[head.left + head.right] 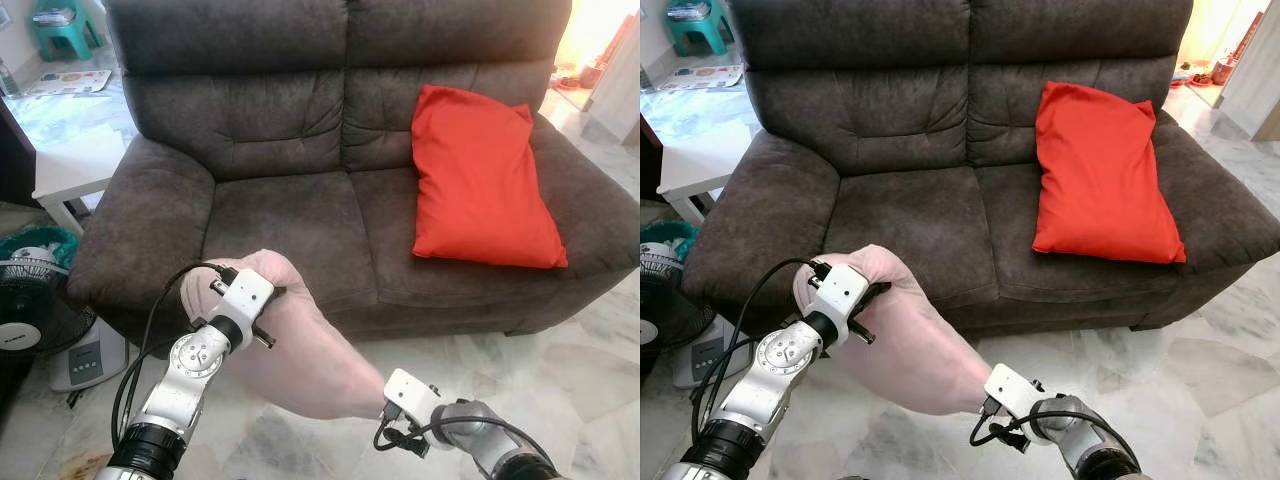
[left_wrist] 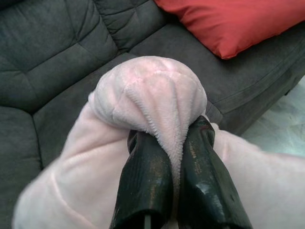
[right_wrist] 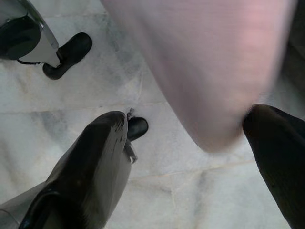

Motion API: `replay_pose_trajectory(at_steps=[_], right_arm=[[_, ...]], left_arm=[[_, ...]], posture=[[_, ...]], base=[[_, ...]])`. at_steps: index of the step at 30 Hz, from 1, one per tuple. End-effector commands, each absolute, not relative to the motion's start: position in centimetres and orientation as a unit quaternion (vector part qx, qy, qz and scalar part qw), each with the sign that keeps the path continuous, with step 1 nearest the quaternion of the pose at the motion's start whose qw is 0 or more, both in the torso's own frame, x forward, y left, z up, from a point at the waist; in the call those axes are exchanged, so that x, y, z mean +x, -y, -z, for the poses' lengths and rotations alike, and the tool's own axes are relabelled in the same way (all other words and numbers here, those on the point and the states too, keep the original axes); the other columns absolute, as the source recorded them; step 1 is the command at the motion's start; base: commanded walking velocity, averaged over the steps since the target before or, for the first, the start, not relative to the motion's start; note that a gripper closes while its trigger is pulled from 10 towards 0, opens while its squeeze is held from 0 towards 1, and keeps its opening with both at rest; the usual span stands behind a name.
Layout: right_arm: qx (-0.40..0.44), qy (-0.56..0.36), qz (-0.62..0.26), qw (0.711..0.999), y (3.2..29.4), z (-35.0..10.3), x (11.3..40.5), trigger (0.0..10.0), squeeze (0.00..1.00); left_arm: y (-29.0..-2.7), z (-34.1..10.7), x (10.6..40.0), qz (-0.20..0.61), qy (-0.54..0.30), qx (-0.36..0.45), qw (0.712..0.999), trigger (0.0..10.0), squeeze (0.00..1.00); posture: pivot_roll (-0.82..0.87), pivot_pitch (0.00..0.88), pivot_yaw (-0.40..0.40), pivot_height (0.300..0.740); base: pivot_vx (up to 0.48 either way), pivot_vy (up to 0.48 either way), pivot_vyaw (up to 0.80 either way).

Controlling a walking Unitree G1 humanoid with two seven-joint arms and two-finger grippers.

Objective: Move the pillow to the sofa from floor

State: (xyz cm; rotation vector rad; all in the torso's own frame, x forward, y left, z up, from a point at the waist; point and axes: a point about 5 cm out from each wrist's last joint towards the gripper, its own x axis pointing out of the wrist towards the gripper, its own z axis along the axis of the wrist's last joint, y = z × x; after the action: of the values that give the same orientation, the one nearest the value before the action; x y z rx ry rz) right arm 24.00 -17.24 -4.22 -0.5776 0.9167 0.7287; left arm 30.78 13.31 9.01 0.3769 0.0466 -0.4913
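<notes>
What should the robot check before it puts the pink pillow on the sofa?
1. Left hand pinching the pink pillow: ok, shut on a bunched corner.
2. Right hand gripping the pillow: not ok, its fingers are open beside the lower end.
3. Pillow off the floor: ok.
4. Free space on the sofa: ok, the seat on the robot's left is bare.
5. Red pillow out of the way: ok, on the other seat.

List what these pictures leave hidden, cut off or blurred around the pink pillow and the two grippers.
- Soft pale pink pillow: its lower end is hidden behind the right wrist in the head views and blurred in the right wrist view.
- Right gripper: fingers spread open, with no clear contact on the pillow.
- Left gripper: fingertips buried in the pinched fabric.
- Dark brown suede sofa: backrest top cut off by the frame edge.
</notes>
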Motion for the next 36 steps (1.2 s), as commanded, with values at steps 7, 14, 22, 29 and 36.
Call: replay_pose_trajectory(at_steps=[7, 14, 22, 29, 36], right_arm=[[-0.267, -0.42, -0.295, 0.815, 17.5, 4.4, 24.4, 10.0, 0.0], [-0.202, -0.426, -0.274, 0.838, 17.1, 4.7, 24.2, 10.0, 0.0], [-0.19, -0.442, -0.261, 0.837, 16.7, 5.5, 23.4, 10.0, 0.0], [-0.184, -0.439, -0.236, 0.847, 16.7, 5.6, 23.4, 10.0, 0.0], [-0.165, -0.424, -0.215, 0.864, 16.7, 5.2, 24.1, 10.0, 0.0]], left_arm=[[-12.6, -12.1, 31.7, 0.242, 0.041, 0.193, 0.95, 10.0, 0.0], [-12.6, -12.3, 31.7, 0.24, 0.042, 0.19, 0.951, 10.0, 0.0], [-12.5, -12.5, 31.8, 0.239, 0.044, 0.182, 0.953, 10.0, 0.0], [-12.5, -12.5, 31.7, 0.245, 0.044, 0.178, 0.952, 10.0, 0.0], [-12.0, -13.1, 31.7, 0.261, 0.056, 0.162, 0.95, 10.0, 0.0]], posture=[[0.14, 0.071, -0.009, 0.74], [0.14, 0.075, -0.01, 0.74], [0.15, 0.078, -0.011, 0.74], [0.15, 0.078, -0.01, 0.74], [0.15, 0.074, -0.01, 0.74]], base=[[0.0, 0.0, 0.0], [0.0, 0.0, 0.0], [0.0, 0.0, 0.0], [0.0, 0.0, 0.0], [0.0, 0.0, 0.0]])
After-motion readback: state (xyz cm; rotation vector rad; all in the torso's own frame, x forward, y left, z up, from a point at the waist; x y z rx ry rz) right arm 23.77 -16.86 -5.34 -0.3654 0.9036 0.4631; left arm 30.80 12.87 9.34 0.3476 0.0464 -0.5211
